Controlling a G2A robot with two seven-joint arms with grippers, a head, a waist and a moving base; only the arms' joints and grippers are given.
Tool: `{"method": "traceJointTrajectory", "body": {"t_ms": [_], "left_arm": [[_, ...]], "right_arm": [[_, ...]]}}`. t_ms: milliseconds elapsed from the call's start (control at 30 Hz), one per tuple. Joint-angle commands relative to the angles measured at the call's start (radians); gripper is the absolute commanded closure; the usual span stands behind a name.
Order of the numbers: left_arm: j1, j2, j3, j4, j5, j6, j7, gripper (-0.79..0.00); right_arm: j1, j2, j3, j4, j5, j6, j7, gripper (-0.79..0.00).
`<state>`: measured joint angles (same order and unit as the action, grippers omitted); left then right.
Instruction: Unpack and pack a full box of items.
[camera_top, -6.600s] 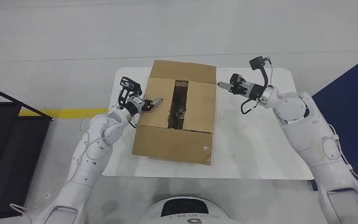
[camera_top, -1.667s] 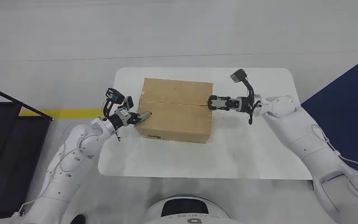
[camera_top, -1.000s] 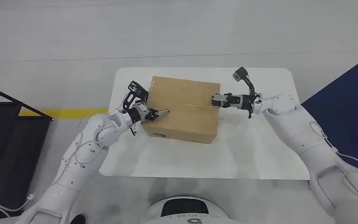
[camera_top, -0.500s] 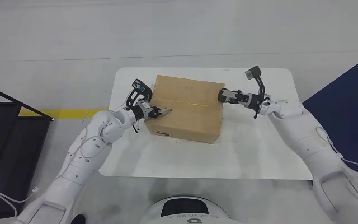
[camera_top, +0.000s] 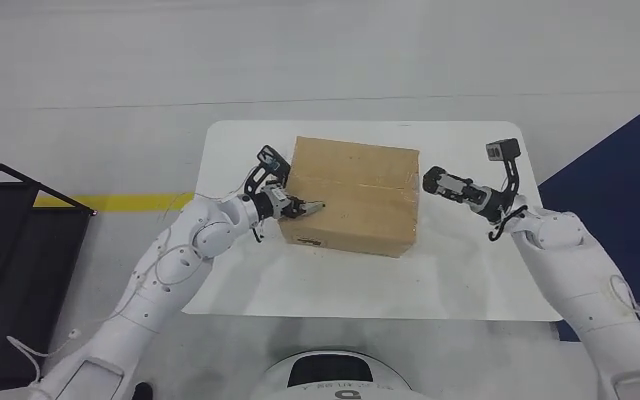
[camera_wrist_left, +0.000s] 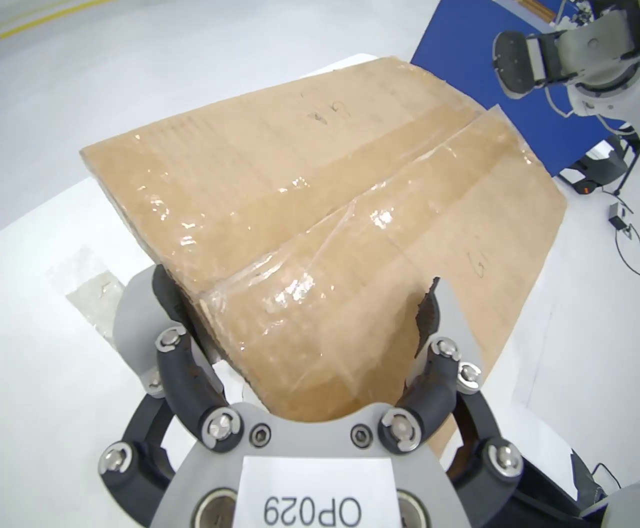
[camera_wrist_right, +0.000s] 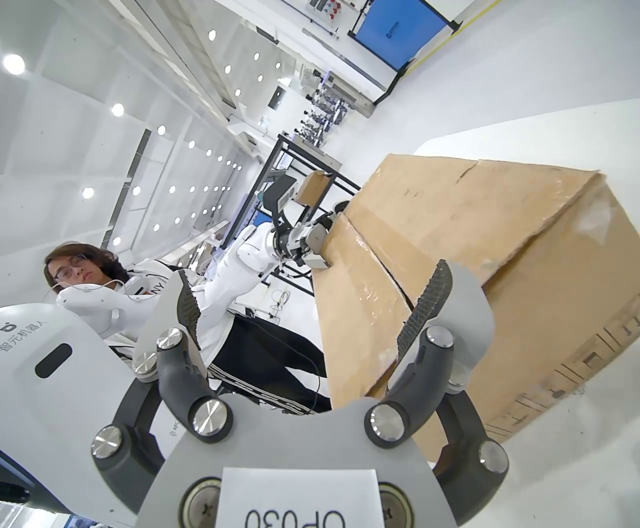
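Note:
A brown cardboard box (camera_top: 352, 185) lies on the white table (camera_top: 470, 290), flaps closed and clear tape along the top seam (camera_wrist_left: 360, 200). My left gripper (camera_top: 310, 208) is open at the box's left end. It straddles the upper edge there, with one finger (camera_wrist_left: 167, 295) against the end wall and the other (camera_wrist_left: 430, 310) over the top. My right gripper (camera_top: 432, 180) is open just off the box's right end, apart from it. In its own view the gripper (camera_wrist_right: 307, 295) faces the box's end (camera_wrist_right: 550, 310).
A small clear plastic bag (camera_wrist_left: 95, 295) lies flat on the table beside the box's left end. A black frame (camera_top: 30, 230) stands off the table's left, a blue panel (camera_top: 610, 150) off its right. Bare table lies in front of the box.
The flaps, open with items inside 6.6 s ago, are now closed. The box has slid right with the left gripper at its end; the right gripper has backed off to the right.

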<state>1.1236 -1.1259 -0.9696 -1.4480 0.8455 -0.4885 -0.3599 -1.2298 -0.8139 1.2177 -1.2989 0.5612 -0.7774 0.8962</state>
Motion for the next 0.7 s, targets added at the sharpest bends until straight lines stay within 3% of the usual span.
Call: {"method": "traceJointTrajectory", "body": {"t_ms": [0, 167, 267, 433, 667], "left_arm": [[-0.022, -0.01, 0.037, 0.006, 0.014, -0.001, -0.004, -0.785], [-0.055, -0.031, 0.073, 0.039, -0.007, 0.02, 0.046, -0.785], [-0.061, -0.032, 0.047, 0.07, -0.011, 0.037, 0.093, -0.785], [-0.021, -0.008, -0.058, 0.091, 0.025, 0.055, 0.161, -0.785], [0.099, 0.038, -0.212, 0.047, 0.125, 0.042, 0.154, -0.785]], "right_arm": [[-0.026, 0.004, 0.034, -0.024, 0.005, -0.019, -0.021, -0.785], [-0.079, 0.015, 0.101, -0.108, -0.016, -0.023, -0.039, -0.785], [-0.081, 0.018, 0.103, -0.174, -0.026, 0.056, 0.001, -0.785], [0.036, 0.002, 0.027, -0.119, 0.037, 0.274, 0.114, -0.785], [0.212, -0.051, -0.12, 0.08, 0.123, 0.366, 0.226, -0.785]]}}
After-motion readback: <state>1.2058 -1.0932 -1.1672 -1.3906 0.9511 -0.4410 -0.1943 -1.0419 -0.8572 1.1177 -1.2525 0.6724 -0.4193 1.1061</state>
